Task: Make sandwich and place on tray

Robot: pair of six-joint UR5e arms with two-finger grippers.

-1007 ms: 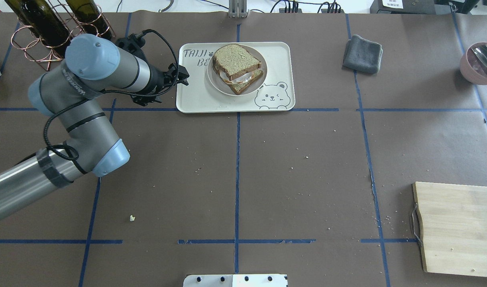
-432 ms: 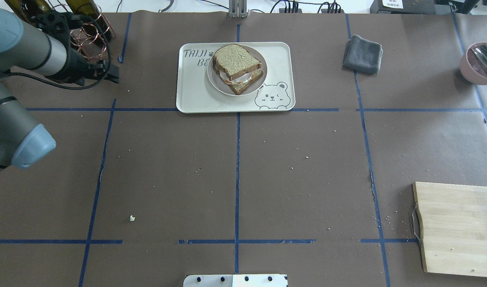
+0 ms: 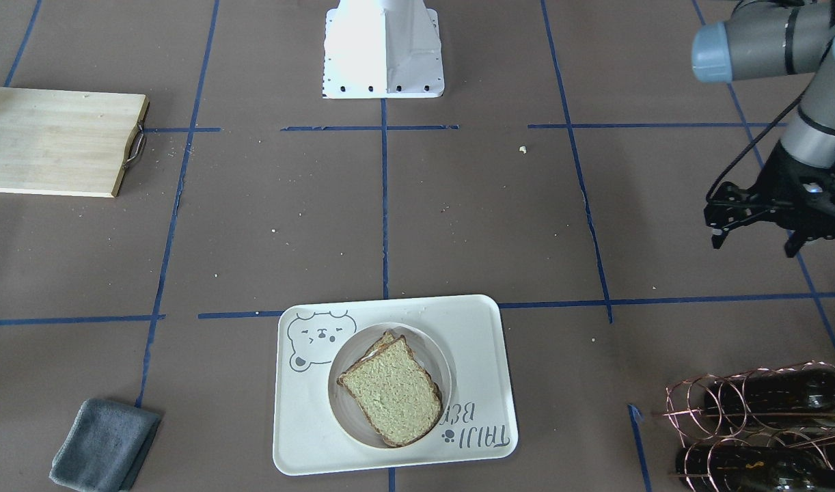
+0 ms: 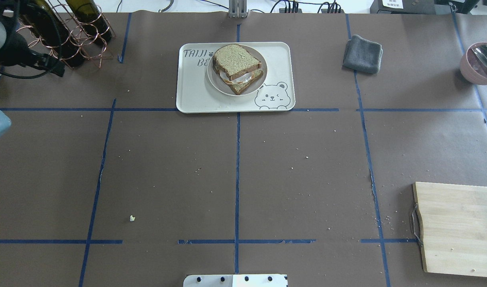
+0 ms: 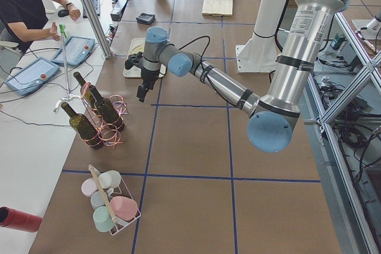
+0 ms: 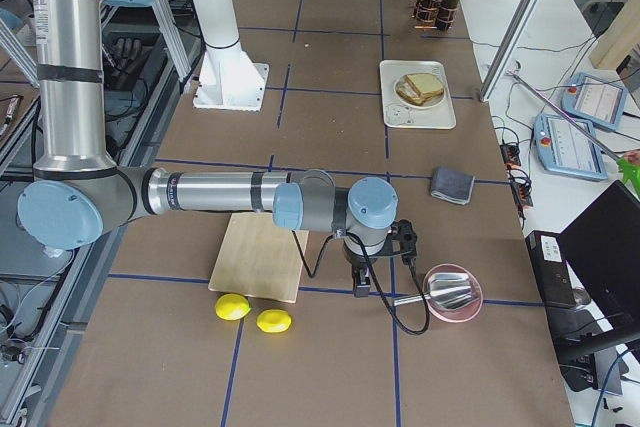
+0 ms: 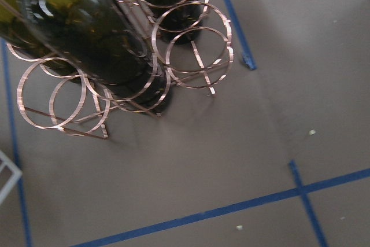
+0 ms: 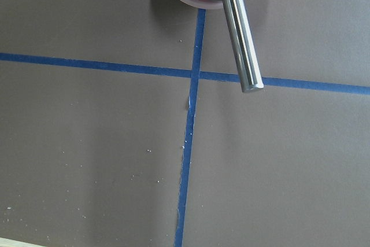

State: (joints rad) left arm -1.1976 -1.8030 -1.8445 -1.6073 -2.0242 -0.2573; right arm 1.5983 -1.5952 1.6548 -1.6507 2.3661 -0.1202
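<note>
The sandwich, two greenish-tan slices with white egg between them, sits on a round white plate on the cream bear tray at the table's far middle. It also shows in the front-facing view on the tray. My left gripper is open and empty, far off the tray's left side, by the wine rack; in the overhead view it is at the left edge. My right gripper shows only in the exterior right view, beside a pink bowl; it is open and empty.
Wine bottles in a copper rack stand at the far left, close to my left gripper. A grey cloth lies right of the tray. A pink bowl with a metal scoop and a wooden cutting board are at the right.
My left arm has swung away from the tray's left edge, to the left towards the wine rack. The sandwich, plate and tray have not moved.
</note>
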